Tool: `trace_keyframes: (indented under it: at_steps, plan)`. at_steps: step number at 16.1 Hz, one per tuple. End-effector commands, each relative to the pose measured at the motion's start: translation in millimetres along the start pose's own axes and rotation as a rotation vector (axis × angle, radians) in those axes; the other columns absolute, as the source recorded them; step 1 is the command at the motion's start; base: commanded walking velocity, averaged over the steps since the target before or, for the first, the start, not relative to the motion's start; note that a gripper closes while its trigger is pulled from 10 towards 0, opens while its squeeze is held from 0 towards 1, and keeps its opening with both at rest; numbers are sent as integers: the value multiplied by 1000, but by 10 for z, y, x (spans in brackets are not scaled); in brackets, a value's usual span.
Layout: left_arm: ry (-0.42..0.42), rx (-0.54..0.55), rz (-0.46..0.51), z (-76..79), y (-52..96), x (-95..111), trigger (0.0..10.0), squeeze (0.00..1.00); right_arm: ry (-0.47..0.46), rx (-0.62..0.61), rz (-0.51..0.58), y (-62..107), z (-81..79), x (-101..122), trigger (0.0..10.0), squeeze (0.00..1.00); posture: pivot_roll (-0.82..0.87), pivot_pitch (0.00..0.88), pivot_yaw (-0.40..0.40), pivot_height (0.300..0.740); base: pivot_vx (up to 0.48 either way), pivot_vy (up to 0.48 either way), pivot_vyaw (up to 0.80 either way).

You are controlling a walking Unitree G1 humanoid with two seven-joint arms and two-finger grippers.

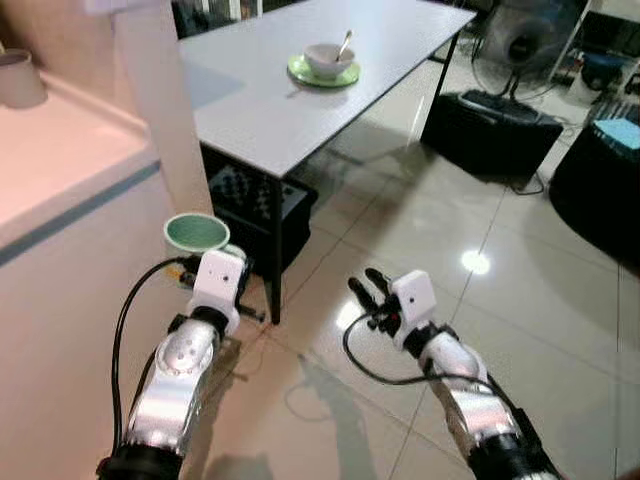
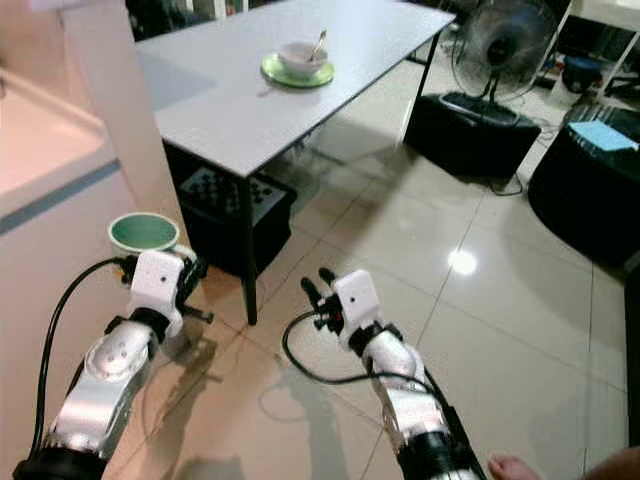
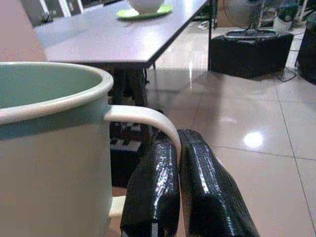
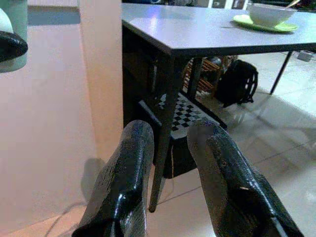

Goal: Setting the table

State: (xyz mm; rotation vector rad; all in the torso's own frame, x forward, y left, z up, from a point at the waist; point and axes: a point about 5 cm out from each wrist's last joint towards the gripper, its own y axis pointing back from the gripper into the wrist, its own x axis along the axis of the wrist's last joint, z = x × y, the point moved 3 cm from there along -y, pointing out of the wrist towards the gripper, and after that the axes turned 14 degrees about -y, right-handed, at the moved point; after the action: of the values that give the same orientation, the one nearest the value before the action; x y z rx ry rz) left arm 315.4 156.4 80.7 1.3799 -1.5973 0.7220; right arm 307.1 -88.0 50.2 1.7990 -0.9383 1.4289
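Observation:
A pale green mug (image 1: 196, 233) with a cream rim hangs in the air beside the counter; my left gripper (image 3: 174, 163) is shut on its handle (image 3: 148, 118). My right gripper (image 1: 366, 291) floats over the tiled floor, fingers (image 4: 131, 163) slightly apart and holding nothing. On the grey table (image 1: 260, 100) ahead stands a white bowl (image 1: 328, 58) with a spoon in it, resting on a green plate (image 1: 322, 73).
A cream counter (image 1: 70, 160) with a grey cup (image 1: 20, 78) on it is close at my left. A dark crate (image 1: 255, 205) sits under the table. A fan (image 1: 520, 45), black boxes (image 1: 490, 125) and a dark seat stand at the right. A person's toes (image 2: 515, 468) show.

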Motion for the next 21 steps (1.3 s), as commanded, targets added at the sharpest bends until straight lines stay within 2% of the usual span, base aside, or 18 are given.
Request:
trace_keyframes:
  at_steps: [1, 6, 7, 13, 16, 19, 21]
  plan:
    - [-19, -24, 30, 5, -49, 80, 10000, 0, 14, -14, 26, -16, 26, 64, 10000, 0, 119, 0, -21, 740, 480, 0, 0]
    - [-39, -53, 22, 19, -49, 73, 10000, 0, 3, -14, 31, -17, -29, 37, 10000, 0, 118, 0, -8, 740, 480, 0, 0]
    - [-58, -53, -6, 31, -58, 39, 10000, 0, 3, -16, 30, -10, -27, 32, 10000, 0, 117, 0, -10, 740, 390, 0, 0]
    - [-37, -52, -8, 75, -72, 50, 10000, 0, 6, -22, 25, 11, -16, 21, 10000, 0, 108, 0, -12, 740, 0, 0, 0]
    - [-13, -7, -5, -15, -103, 87, 10000, 0, -12, -5, 12, -34, -76, -13, 10000, 0, 146, 0, -25, 740, 0, 0, 0]
    - [-47, -29, 7, -55, -114, 115, 10000, 0, -27, -12, 31, -124, -112, 16, 10000, 0, 154, 0, 7, 740, 0, 0, 0]
    - [-72, -41, 15, -162, -149, 172, 10000, 0, -47, -58, 68, -186, -90, 60, 10000, 0, 167, 0, 52, 740, 0, 0, 0]
